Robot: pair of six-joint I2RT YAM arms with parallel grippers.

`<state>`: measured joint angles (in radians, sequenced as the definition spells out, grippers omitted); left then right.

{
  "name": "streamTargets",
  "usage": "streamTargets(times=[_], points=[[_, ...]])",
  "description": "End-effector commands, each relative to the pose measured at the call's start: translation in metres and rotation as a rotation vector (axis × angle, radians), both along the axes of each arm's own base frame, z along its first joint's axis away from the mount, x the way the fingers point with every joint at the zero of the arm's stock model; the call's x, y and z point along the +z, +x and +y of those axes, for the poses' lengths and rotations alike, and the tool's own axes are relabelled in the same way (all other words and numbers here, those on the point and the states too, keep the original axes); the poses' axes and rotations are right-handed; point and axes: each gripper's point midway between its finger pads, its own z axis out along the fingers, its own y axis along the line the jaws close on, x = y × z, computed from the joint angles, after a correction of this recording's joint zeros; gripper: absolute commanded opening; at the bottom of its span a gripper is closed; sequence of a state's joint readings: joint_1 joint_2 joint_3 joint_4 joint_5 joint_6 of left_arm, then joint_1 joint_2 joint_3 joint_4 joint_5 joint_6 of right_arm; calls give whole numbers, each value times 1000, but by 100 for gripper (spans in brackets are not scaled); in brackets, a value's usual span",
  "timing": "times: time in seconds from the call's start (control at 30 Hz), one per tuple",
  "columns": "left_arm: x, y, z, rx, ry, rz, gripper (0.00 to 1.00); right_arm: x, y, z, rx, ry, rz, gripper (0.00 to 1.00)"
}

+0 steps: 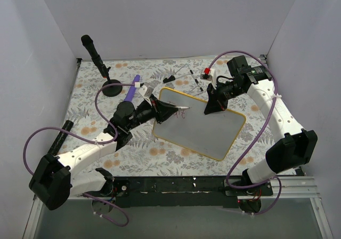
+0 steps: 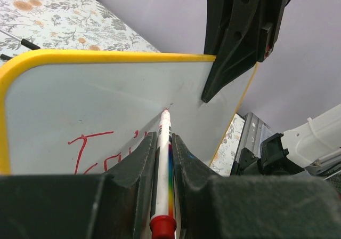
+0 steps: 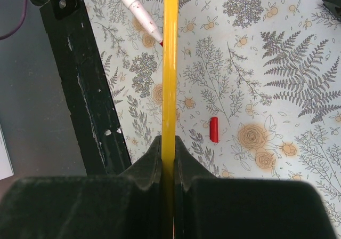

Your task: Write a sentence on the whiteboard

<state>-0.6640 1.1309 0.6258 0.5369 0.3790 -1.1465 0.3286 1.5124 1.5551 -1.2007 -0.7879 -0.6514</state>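
- The left pincer [image 2: 164, 143] is clamped shut on a marker [image 2: 164, 180]. Its two matt black fingers [image 2: 139, 161] squeeze the barrel from either side.
- The marker is a slim white tube with a rainbow stripe and a red butt end. Its red tip touches the whiteboard [image 2: 106, 89].
- The right pincer [image 3: 168, 145] is closed on the whiteboard's yellow rim, which shows edge-on from that wrist as a thin glossy band.
- The whiteboard is a smooth white rectangle with rounded corners. It sits over the middle of the desk [image 1: 85, 100], between the two arms, gripped at its far right edge.
- The sentence [image 2: 90, 148] is only a few thin red strokes, in the board's corner nearest the left arm, just beside the marker tip.
- A fern-and-flower print covers the desk, and a small red cap [image 3: 213, 129] lies on it apart from the board.
- Beyond the left arm stand a black stand [image 1: 101, 68] on a round base and a purple stick [image 1: 131, 91], both near the board's far corner.
- Plain white walls [image 1: 160, 20] close in the back and both sides. A black rail [image 1: 176, 185] runs along the near edge, with open cloth between it and the board.
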Motion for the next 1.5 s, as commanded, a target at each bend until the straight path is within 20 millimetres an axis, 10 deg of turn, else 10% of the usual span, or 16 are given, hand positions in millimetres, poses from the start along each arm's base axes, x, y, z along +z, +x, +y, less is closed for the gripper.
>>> streamTargets(times=[0.0,0.8,1.47], points=[[19,5,-1,11,-18,-48,0,24,-6,13,55,119,-57,1],[-59,-9,17,35,131,90,0,23,-6,13,54,117,-54,1],[-13,-13,10,-8,14,18,0,23,-6,13,55,117,-55,1]])
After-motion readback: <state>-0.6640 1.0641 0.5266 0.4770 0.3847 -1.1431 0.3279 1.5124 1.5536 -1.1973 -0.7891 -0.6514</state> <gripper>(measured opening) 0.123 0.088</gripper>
